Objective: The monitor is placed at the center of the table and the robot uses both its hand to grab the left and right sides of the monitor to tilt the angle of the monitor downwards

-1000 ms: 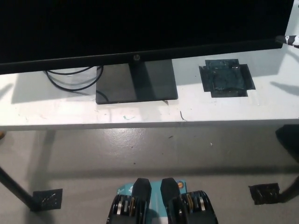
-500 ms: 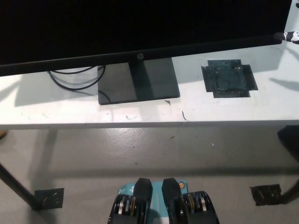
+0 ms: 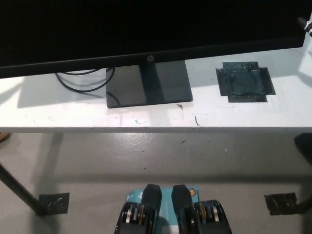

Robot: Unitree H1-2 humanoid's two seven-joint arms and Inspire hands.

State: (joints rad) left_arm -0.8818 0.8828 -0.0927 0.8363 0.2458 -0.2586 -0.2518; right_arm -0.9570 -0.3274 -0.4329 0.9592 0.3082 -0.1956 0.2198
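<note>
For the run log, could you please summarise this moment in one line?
monitor: centred on table | stand base: flat | left robot hand: not visible | right robot hand: partly visible | grasp: unconfirmed

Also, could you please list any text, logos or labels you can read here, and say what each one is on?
"hp": round logo on the bottom bezel of the monitor, small and only just legible.
No print shows on the black tape patch or the table.

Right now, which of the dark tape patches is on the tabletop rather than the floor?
The large cross-shaped tape patch, right of the monitor base on the white table. The two smaller patches lie on the grey floor by the table legs.
</note>
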